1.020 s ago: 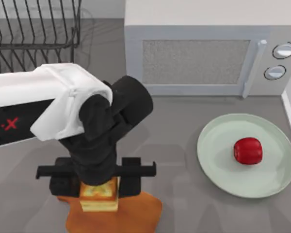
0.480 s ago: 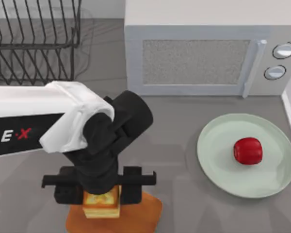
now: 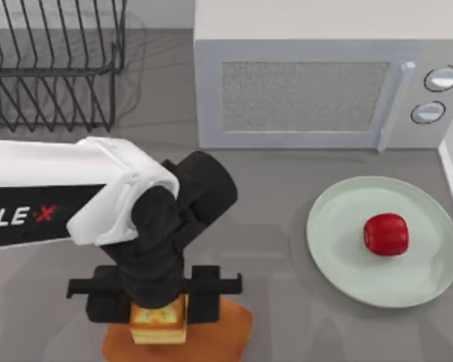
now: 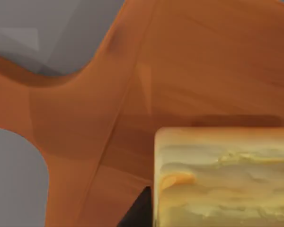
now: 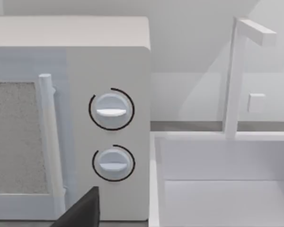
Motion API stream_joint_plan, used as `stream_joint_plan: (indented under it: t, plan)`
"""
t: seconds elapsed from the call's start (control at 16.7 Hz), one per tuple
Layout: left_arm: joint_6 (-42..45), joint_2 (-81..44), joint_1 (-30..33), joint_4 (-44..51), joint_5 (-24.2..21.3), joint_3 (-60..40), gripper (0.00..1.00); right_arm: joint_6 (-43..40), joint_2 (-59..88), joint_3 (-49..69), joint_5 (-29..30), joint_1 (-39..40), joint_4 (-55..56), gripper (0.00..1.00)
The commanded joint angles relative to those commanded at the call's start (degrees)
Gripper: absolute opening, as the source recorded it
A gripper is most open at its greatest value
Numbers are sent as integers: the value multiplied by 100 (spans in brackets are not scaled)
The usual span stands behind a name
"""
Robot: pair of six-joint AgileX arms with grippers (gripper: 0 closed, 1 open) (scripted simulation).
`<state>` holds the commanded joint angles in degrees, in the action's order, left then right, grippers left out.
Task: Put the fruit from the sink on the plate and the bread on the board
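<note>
Over the board (image 3: 226,332) at the table's lower left, the left gripper (image 3: 158,311) holds the bread (image 3: 158,324) clamped between its fingers, directly above the wood. Release requires only a short descent. On the plate (image 3: 340,256), the fruit (image 3: 386,234) already rests.

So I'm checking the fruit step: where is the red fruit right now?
In the top view the fruit lies on the pale green plate, near its middle, at the table's right side in front of the microwave.
</note>
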<state>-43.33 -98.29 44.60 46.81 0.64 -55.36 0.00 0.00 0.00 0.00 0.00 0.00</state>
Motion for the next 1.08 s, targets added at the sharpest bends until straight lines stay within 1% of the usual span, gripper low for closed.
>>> stream_joint_plan:
  t: [0.72,0.78,1.08]
  plan:
    - [0,0,0,0,0,0,98,0,0,0,0,0,0,100]
    - [0,0,0,0,0,0,100,0,0,0,0,0,0,100]
    - [0,0,0,0,0,0,100,0,0,0,0,0,0,100]
